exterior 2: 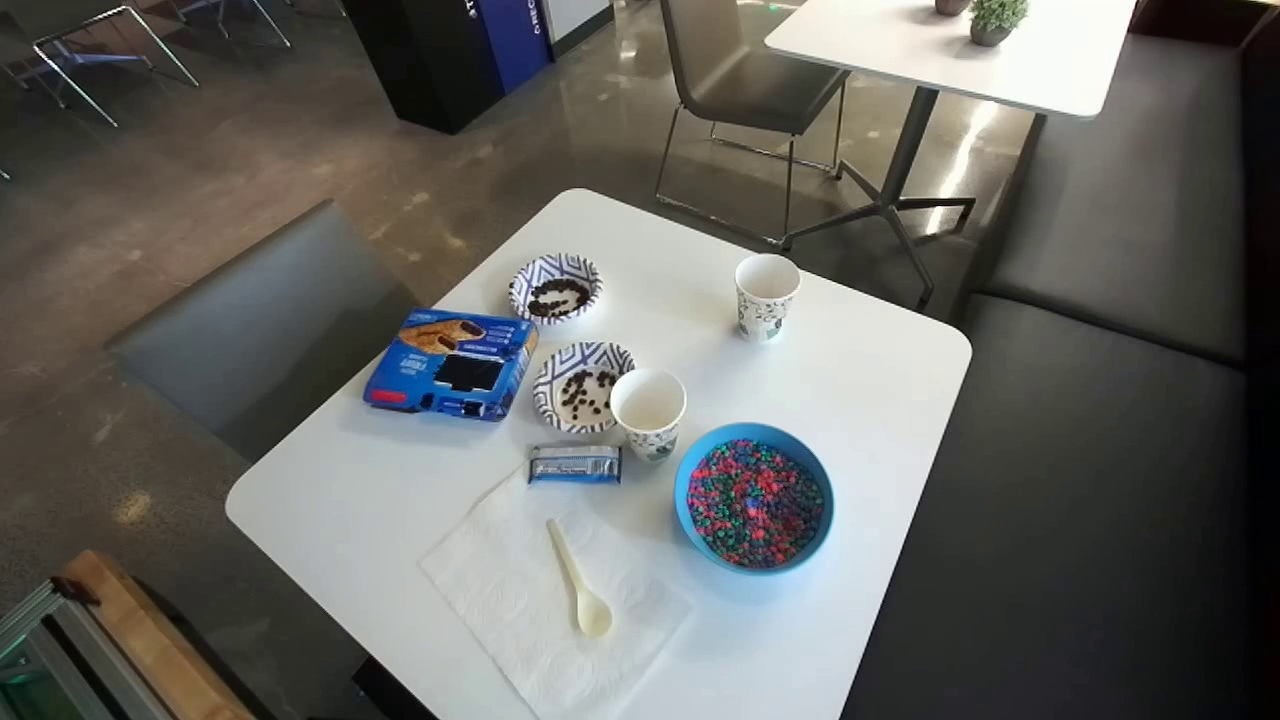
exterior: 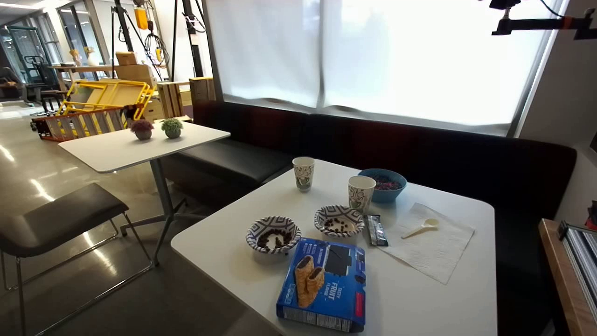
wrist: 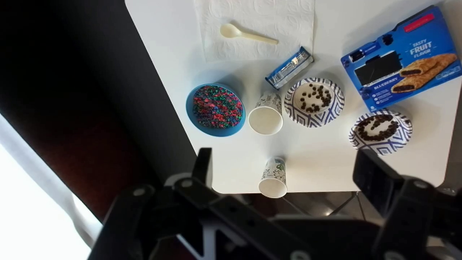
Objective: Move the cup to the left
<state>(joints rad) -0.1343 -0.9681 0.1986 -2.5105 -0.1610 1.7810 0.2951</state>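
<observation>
In the wrist view, at three o'clock from the blue bowl (wrist: pixel 213 131), one cup (wrist: pixel 266 115) is seen; at six o'clock from that, another cup (wrist: pixel 274 176). The end effector (wrist: pixel 283 167) is spread, empty. Approach seems unfinished; next, the intended cup must be reached.

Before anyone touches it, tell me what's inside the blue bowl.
The blue bowl holds many small pieces, red, green and blue, mixed together. Only their top layer shows; whatever lies beneath it is covered and cannot be seen.
</observation>
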